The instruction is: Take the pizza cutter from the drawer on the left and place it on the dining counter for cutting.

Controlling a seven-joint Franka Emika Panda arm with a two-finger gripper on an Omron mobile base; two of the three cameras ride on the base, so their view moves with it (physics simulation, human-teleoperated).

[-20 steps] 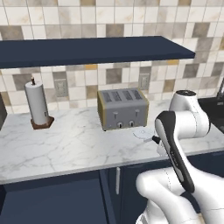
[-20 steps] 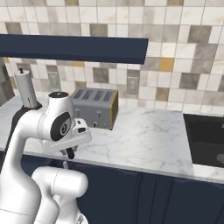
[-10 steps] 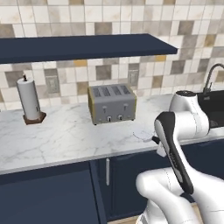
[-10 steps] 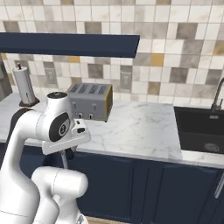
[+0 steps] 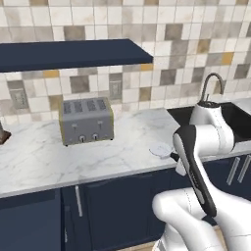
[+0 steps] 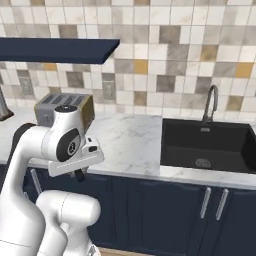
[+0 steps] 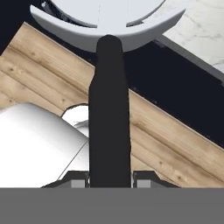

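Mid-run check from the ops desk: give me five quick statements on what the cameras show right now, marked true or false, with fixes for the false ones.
1. The gripper is shut on the pizza cutter's black handle. True.
2. The cutter's wheel points away from the hand camera, beyond the handle. True.
3. The toaster stands on the floor. False: it stands on the marble worktop under the shelf.
4. The sink basin is white. False: it is black.
5. The cutter lies on the dining counter. False: it is held in the jaws, over wooden floor in the hand view.
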